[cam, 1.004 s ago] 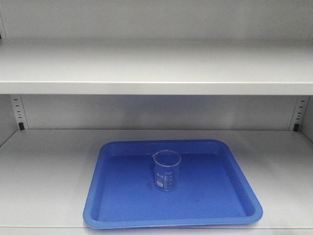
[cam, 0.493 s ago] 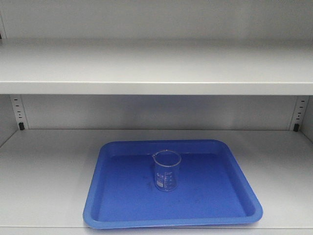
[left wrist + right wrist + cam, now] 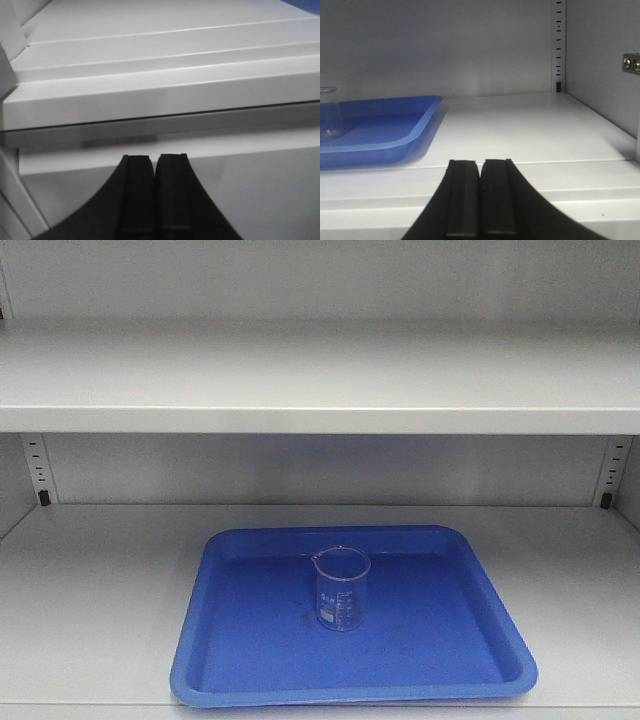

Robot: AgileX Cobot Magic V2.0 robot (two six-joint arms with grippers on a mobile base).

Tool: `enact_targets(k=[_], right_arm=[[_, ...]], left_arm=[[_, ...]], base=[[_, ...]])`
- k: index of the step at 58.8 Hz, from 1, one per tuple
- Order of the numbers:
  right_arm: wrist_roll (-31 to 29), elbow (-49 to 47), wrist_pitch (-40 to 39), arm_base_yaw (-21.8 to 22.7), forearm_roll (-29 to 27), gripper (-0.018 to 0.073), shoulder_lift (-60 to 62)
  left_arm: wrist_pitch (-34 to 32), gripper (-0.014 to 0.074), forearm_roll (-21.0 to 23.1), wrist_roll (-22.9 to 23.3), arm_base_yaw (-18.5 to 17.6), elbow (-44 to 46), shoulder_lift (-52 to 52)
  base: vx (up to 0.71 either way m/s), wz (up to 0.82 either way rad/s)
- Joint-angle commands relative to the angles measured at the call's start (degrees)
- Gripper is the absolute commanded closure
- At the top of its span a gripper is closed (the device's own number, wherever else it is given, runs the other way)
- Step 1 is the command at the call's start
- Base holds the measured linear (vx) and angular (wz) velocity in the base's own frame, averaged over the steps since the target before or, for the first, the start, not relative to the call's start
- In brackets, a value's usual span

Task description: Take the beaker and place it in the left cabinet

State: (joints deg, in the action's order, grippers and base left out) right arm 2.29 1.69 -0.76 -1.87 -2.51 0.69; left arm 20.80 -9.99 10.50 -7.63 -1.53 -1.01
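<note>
Nothing moved since a second ago: beaker at the same spot, upright, near the middle of the blue tray, spout toward the left. Tray lying flat on the lower shelf of the cabinet, front edge close to the shelf lip. Upper shelf above, slotted rails showing at both back corners.

From the right wrist: right claw clenched on nothing, black fingers pressed flat together, sitting low at the shelf's front edge, well apart from the beaker. Tray's right corner ahead and to the left, with only a sliver of the beaker at the frame's left border. Slotted rail in the far right corner.

From the left wrist: left claw likewise clenched and holding nothing, fingers together, pointed at the grey front edge of a shelf from slightly below. Only a corner of the tray within that view, at the top right, and no beaker.
</note>
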Motion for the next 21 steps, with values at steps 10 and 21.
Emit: enact_targets(k=[10, 21], right_arm=[[-0.19, 0.29, -4.6, 0.41, 0.46, 0.0568, 0.59], [-0.19, 0.29, -4.6, 0.41, 0.46, 0.0568, 0.59]], left_arm=[[-4.29, 0.0593, 0.04, 0.24, 0.08, 0.6, -0.55], [-4.29, 0.0593, 0.04, 0.24, 0.08, 0.6, -0.55]], base=[[0.0, 0.0], [0.0, 0.0]])
